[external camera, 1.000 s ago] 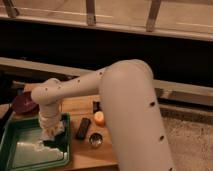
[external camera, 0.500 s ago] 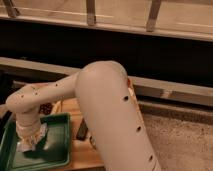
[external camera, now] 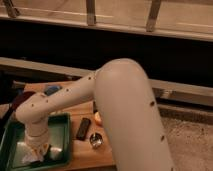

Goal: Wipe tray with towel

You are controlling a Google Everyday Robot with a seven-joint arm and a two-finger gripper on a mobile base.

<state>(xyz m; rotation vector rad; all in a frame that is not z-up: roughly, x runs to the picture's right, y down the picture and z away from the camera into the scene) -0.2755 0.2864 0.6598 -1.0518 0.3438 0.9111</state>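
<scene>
My pincer (external camera: 35, 151) hangs low over the tray (external camera: 62, 131), down at the end of my pale arm (external camera: 75, 95). The towel (external camera: 31, 154) hangs bunched in its grip, down toward the green base. To its right on the wooden table (external camera: 82, 152) lie a dark flat item (external camera: 83, 128) and a small shiny cup (external camera: 96, 141).

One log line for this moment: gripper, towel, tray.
gripper: low over tray, holding towel | towel: held over tray base | tray: on wooden table | phase: wiping
</scene>
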